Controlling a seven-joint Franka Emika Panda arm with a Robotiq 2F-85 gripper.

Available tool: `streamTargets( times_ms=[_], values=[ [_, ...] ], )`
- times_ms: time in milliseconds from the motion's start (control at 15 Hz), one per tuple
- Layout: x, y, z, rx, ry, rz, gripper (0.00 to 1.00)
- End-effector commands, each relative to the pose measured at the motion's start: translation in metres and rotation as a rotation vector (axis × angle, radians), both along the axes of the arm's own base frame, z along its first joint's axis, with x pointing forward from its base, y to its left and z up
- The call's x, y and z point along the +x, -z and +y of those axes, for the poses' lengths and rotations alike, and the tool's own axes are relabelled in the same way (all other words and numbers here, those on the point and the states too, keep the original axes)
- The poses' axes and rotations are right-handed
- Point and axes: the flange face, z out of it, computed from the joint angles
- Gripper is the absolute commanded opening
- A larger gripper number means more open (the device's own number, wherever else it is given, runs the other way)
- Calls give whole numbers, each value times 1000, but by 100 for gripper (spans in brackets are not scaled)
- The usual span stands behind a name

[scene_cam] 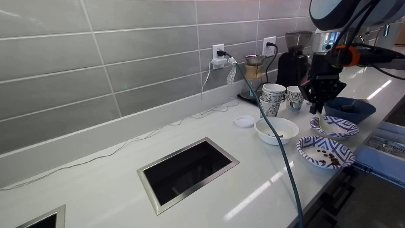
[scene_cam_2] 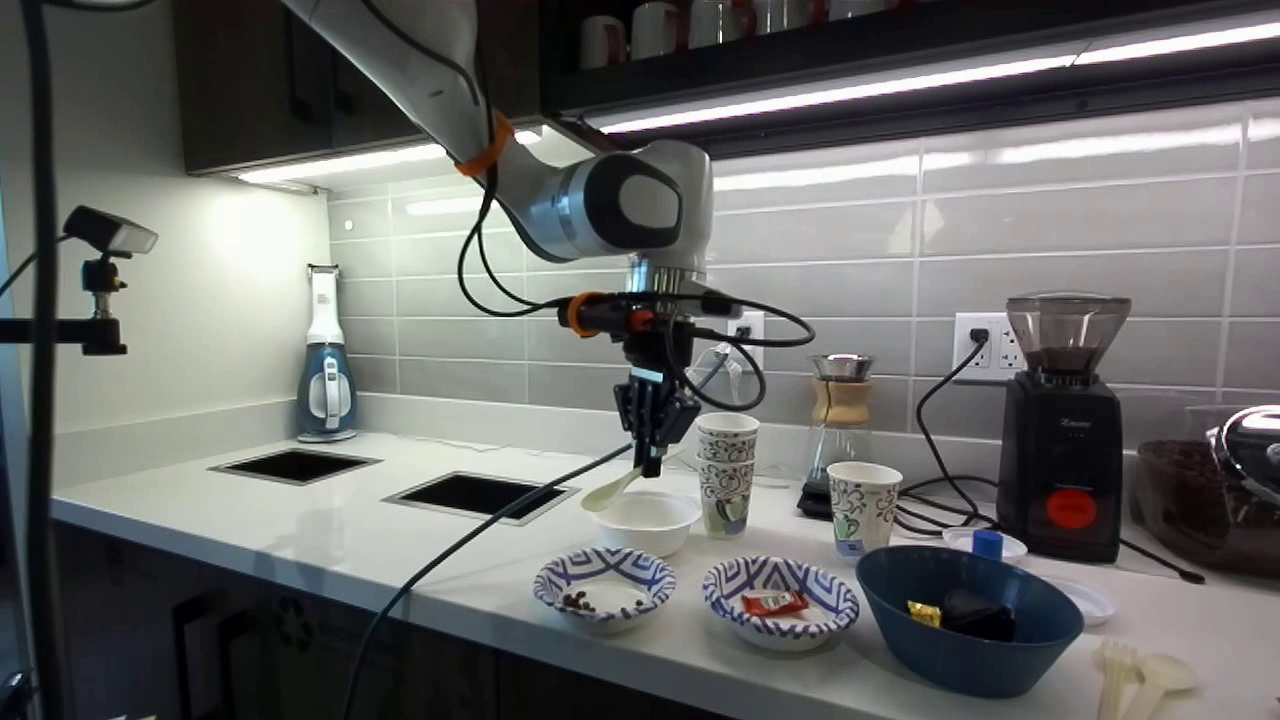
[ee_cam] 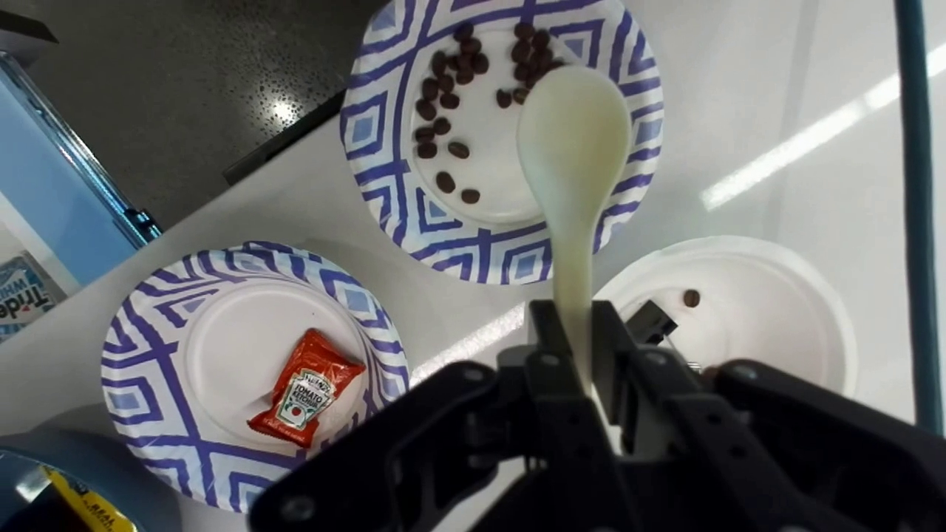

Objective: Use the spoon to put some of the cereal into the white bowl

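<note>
Wrist view: the hand (ee_cam: pixel 573 319) pinches the spoon (ee_cam: pixel 573 140) by its handle, held above the surface (ee_cam: pixel 709 59). The beans (ee_cam: pixel 465 77) lie in a patterned dish (ee_cam: pixel 488 255) near the front edge, the white bowl (ee_cam: pixel 783 325) farther back. Pressing off-centre could twist the spoon in that narrow pinch — or shove the dish, likely light paper, over the edge.

"HEINZ TOMATO KETCHUP" packet (ee_cam: pixel 307 391), "Tride" pack (ee_cam: pixel 24 292), "REAL" wrapper (ee_cam: pixel 89 507)
</note>
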Motion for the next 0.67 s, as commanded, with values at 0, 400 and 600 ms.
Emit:
streamTargets(
  times_ms=[0, 400, 600],
  values=[
    [-2, 5, 0, -46, 33, 23, 3],
    [-15, 39, -14, -107, 173, 73, 3],
    [-21, 59, -15, -124, 264, 101, 3]
  ],
)
